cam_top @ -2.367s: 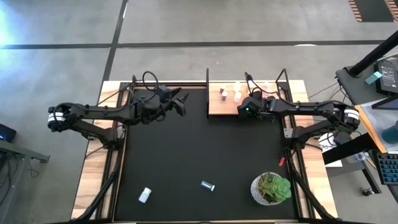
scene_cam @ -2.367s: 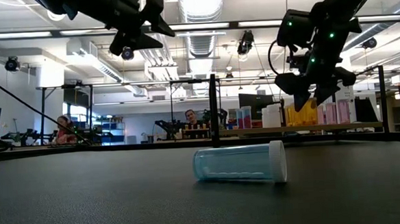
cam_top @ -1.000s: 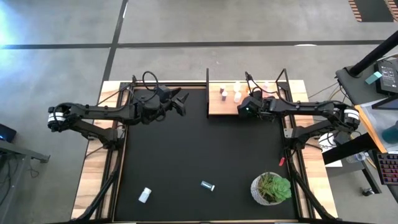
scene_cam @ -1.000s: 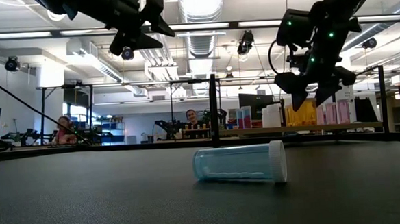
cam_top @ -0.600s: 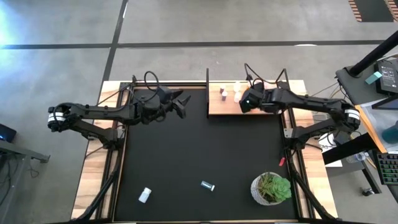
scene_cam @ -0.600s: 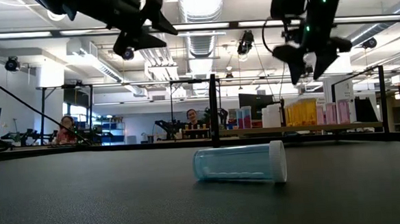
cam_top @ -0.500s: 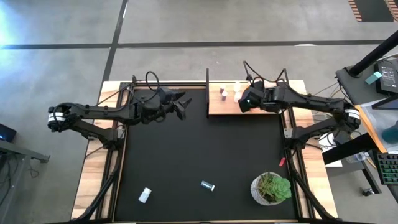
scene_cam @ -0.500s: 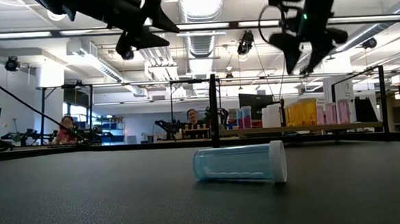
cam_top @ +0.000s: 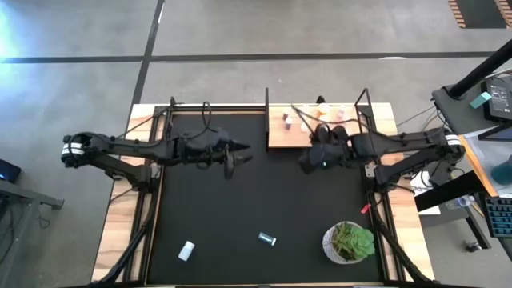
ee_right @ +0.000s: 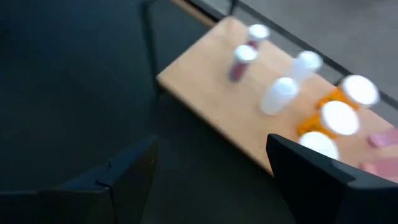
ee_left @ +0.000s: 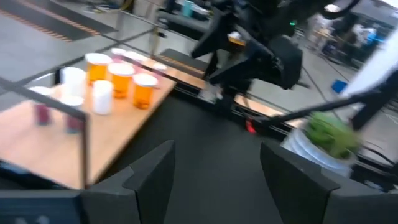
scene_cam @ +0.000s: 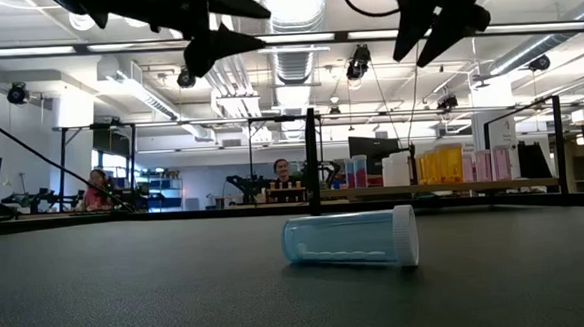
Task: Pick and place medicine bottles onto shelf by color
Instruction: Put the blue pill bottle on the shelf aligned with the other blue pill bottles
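Medicine bottles (cam_top: 308, 117) stand on the shelf (cam_top: 280, 136) beside the black mat (cam_top: 256, 200); both end effectors hover apart, empty.

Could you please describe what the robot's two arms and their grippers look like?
Both arms are dark, slender and jointed, each with a white band near its outer end. Black cables loop above them. The left gripper and right gripper each have two flat, angular black fingers.

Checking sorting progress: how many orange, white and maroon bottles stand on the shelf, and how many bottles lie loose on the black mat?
Orange bottles: 3
White bottles: 2
Maroon bottles: 2
Loose bottles on the mat: 2
Total: 9
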You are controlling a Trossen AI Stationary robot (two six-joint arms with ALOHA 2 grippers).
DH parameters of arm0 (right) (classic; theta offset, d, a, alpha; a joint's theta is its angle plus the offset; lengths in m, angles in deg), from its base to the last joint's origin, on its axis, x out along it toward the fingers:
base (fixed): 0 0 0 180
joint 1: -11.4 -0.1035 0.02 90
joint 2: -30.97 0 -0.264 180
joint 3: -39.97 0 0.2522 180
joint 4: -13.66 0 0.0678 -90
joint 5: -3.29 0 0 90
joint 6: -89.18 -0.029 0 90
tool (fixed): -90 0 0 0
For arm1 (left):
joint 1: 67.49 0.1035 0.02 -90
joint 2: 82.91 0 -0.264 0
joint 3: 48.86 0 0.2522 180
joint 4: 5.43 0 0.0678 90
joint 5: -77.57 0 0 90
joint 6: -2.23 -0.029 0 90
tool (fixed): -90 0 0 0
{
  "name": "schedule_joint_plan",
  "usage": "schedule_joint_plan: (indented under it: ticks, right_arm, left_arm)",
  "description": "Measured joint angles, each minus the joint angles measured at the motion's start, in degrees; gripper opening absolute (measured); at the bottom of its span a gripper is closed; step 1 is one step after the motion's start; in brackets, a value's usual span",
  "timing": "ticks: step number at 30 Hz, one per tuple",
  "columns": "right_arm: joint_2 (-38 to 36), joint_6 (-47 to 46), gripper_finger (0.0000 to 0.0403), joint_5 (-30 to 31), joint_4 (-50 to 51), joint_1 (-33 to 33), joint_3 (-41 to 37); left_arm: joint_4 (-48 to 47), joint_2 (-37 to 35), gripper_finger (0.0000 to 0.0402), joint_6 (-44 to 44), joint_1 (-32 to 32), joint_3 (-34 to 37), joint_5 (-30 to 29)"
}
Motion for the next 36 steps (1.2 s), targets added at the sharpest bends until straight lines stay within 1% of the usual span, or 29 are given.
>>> schedule_joint_plan:
  ticks: [4,8,12,14,16,20,22,25,28,31,36]
  right_arm:
    - [0.00,1.33,0.0287,0.14,-2.83,-6.58,-2.10]
    - [0.00,1.58,0.0287,0.17,-11.30,-14.15,-6.66]
    - [0.04,2.46,0.0286,0.93,-23.93,-21.64,-12.98]
    - [0.11,2.49,0.0286,2.66,-32.15,-24.60,-16.31]
    - [0.47,3.12,0.0286,3.00,-40.24,-26.98,-19.34]
    - [3.00,5.45,0.0283,2.93,-56.18,-30.59,-24.15]
    - [5.32,5.62,0.0283,2.86,-60.52,-31.63,-24.53]
    - [9.70,5.73,0.0283,2.40,-61.09,-32.76,-22.62]
    - [14.33,5.73,0.0282,-0.34,-59.06,-32.99,-18.89]
    - [19.20,5.74,0.0281,-3.34,-55.17,-32.97,-14.32]
    - [26.84,4.01,0.0281,-5.54,-46.15,-33.12,-6.86]
  left_arm:
    - [0.24,0.76,0.0219,0.12,-5.21,-0.03,-0.72]
    - [2.44,2.82,0.0219,0.24,-11.33,-0.13,-6.33]
    - [5.66,6.04,0.0219,0.37,-17.40,-0.28,-12.30]
    - [7.34,7.64,0.0219,0.37,-20.21,-0.28,-12.85]
    - [8.61,9.34,0.0219,0.58,-22.70,-0.55,-13.02]
    - [8.28,12.04,0.0219,7.02,-26.60,-2.11,-16.11]
    - [8.66,13.21,0.0219,10.82,-27.97,-2.89,-17.63]
    - [8.39,14.54,0.0219,13.70,-29.60,-3.77,-18.96]
    - [8.33,15.46,0.0219,13.80,-30.62,-4.39,-19.73]
    - [8.31,15.76,0.0219,13.86,-31.16,-4.59,-19.85]
    - [7.84,15.31,0.0219,13.64,-33.27,-4.61,-19.93]
